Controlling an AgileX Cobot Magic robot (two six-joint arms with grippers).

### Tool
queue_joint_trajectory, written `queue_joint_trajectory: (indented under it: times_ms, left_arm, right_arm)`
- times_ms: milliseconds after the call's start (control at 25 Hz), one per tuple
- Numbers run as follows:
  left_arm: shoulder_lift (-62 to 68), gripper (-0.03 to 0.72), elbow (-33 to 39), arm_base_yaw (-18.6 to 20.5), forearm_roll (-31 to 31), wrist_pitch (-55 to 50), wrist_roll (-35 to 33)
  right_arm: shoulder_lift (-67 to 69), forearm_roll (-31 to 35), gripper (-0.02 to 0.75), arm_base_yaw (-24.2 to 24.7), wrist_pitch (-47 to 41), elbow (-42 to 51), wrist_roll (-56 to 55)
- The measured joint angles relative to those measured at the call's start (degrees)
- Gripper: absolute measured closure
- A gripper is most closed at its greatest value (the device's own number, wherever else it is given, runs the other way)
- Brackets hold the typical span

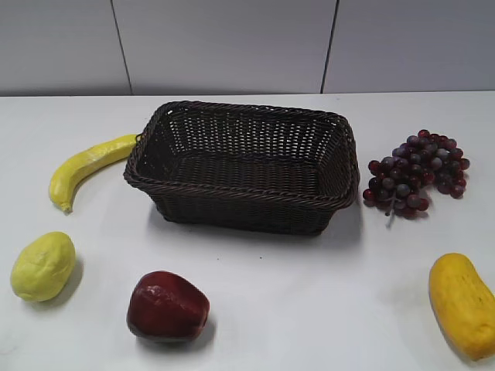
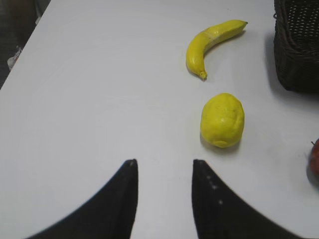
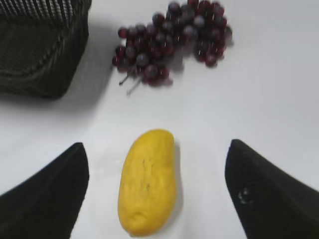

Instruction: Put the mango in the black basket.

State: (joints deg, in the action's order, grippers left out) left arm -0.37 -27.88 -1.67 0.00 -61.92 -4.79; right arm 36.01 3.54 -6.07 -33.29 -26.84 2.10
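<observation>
The orange-yellow mango [image 1: 462,303] lies on the white table at the front right. In the right wrist view the mango [image 3: 147,181] lies lengthwise between the wide-open jaws of my right gripper [image 3: 157,149], untouched by either finger. The black basket [image 1: 246,164] stands empty in the middle; its corner also shows in the right wrist view [image 3: 40,47] and in the left wrist view [image 2: 299,45]. My left gripper [image 2: 164,163] is open and empty over bare table, short of the lemon. Neither gripper shows in the exterior view.
A banana [image 1: 87,167] lies left of the basket, a pale yellow lemon [image 1: 42,266] at the front left, a dark red apple [image 1: 166,306] in front, and purple grapes [image 1: 418,173] right of the basket, beyond the mango.
</observation>
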Motion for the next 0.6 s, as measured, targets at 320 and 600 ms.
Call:
queue_joint_trajectory:
  times_ms: [320, 600]
  left_arm:
    - [0.0, 0.416, 0.0, 0.0, 0.0, 0.0, 0.0]
    - [0.0, 0.416, 0.0, 0.0, 0.0, 0.0, 0.0]
  right_arm:
    - [28.89, 2.53, 0.078, 0.0, 0.42, 0.0, -0.07]
    - [42.9, 4.63, 0.078, 0.0, 5.06, -0.3, -0.01]
